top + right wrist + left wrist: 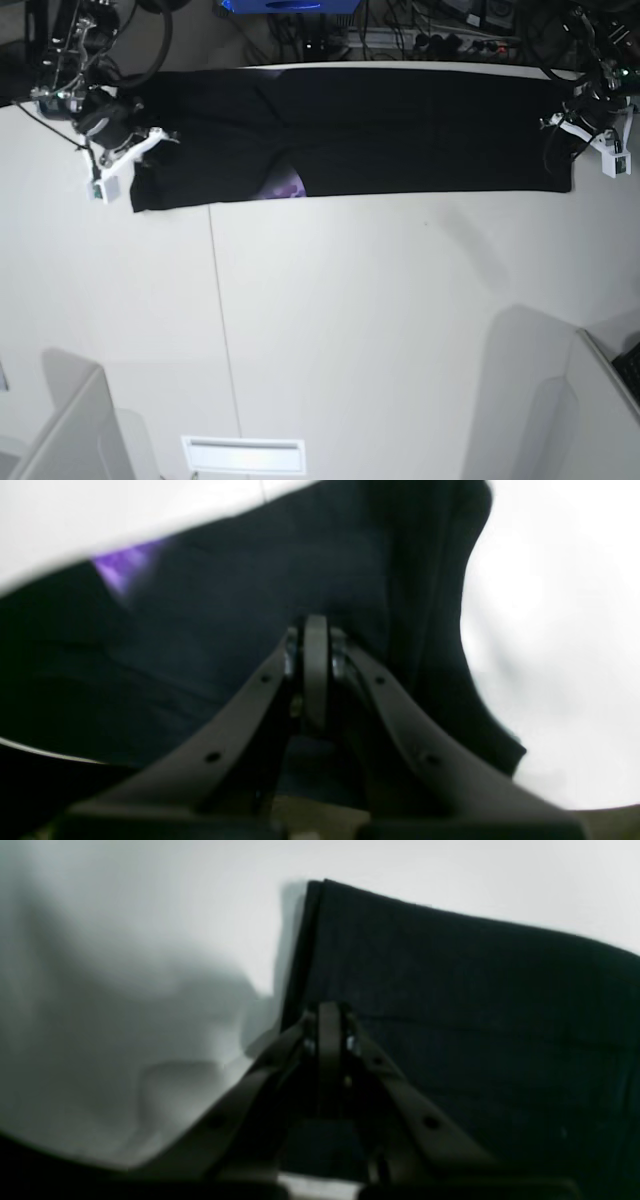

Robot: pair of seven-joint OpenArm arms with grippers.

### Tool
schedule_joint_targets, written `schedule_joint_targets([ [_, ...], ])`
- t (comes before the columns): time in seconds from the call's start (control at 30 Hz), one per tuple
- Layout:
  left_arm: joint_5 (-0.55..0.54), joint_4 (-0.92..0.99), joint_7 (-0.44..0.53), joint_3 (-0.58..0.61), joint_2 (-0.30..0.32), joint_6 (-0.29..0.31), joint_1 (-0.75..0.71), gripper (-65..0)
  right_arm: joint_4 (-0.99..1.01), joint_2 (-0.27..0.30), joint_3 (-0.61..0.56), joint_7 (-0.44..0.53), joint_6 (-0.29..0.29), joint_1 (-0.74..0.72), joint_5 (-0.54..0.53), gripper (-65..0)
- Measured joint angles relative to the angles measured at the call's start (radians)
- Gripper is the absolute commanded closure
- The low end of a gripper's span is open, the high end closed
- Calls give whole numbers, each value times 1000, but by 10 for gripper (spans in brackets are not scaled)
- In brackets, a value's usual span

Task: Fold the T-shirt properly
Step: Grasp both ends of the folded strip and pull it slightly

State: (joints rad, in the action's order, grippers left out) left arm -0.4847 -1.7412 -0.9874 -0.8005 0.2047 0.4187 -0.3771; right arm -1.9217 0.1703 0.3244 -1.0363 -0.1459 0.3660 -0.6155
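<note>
The black T-shirt [400,140] is held up, stretched as a long folded band over the far part of the white table [350,330]. A purple patch of print [290,186] peeks out at its near edge and shows as a purple patch [122,565] in the right wrist view. My right gripper [140,152] is at the band's left end. Its jaws are shut [315,625] on the black cloth [225,605]. My left gripper [572,125] is at the right end, jaws shut [330,1012] on the cloth's edge [450,990].
Cables and equipment [420,35] crowd the space behind the table's far edge. A seam line [222,320] runs down the tabletop. White upright panels stand at the near left [70,420] and near right [540,400]. A white slot plate [243,453] sits at the front edge.
</note>
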Motion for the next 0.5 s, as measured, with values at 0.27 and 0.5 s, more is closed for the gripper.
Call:
schedule_joint_targets([
  [0.27,140,142,144,93,-2,-3,13,0,266,5,-23,167,-14,-40,-9,0],
  [0.5,136,233,153,110,5,-3,138,0,429,45,-27,258,-35,-161,-42,0],
])
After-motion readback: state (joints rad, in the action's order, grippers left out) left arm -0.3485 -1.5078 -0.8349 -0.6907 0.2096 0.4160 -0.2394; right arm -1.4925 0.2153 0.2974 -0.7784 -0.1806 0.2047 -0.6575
